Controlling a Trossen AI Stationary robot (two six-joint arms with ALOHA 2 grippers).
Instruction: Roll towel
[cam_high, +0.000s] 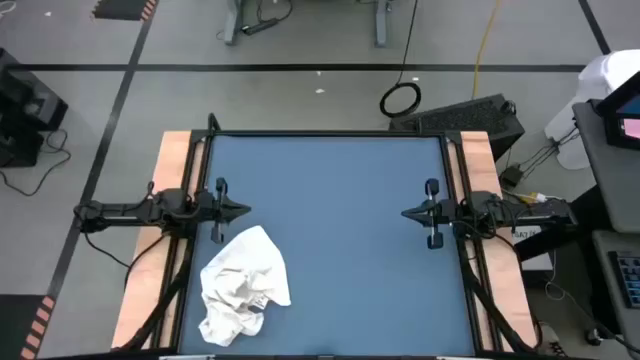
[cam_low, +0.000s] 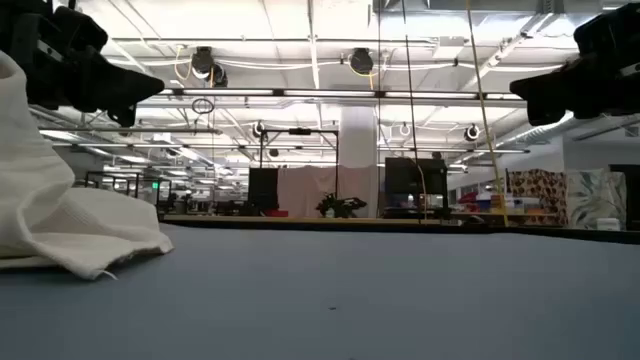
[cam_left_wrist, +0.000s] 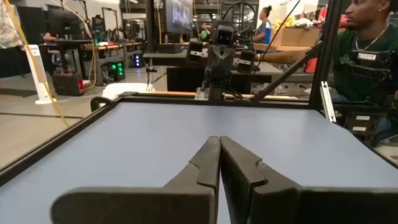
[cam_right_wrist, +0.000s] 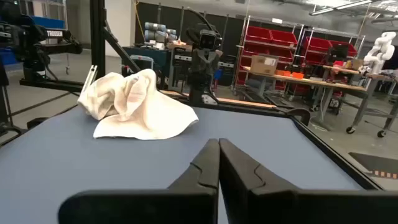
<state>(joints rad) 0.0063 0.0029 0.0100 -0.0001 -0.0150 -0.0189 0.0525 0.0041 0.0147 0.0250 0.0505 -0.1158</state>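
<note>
The towel (cam_high: 243, 285) is a white, crumpled heap lying on the blue table (cam_high: 340, 230) near its front left corner; it also shows in the low view as the towel (cam_low: 60, 220) and in the right wrist view as the towel (cam_right_wrist: 137, 106). My left gripper (cam_high: 243, 211) hovers shut at the table's left side, a little beyond the towel's far end, pointing toward the right. My right gripper (cam_high: 407, 213) hovers shut at the table's right side, pointing toward the left. Neither touches the towel.
A black frame (cam_high: 330, 134) rims the table, with wooden side strips (cam_high: 172, 160) outside it. A person (cam_left_wrist: 367, 56) sits beyond the table's right edge in the left wrist view. The blue surface between the two grippers lies bare.
</note>
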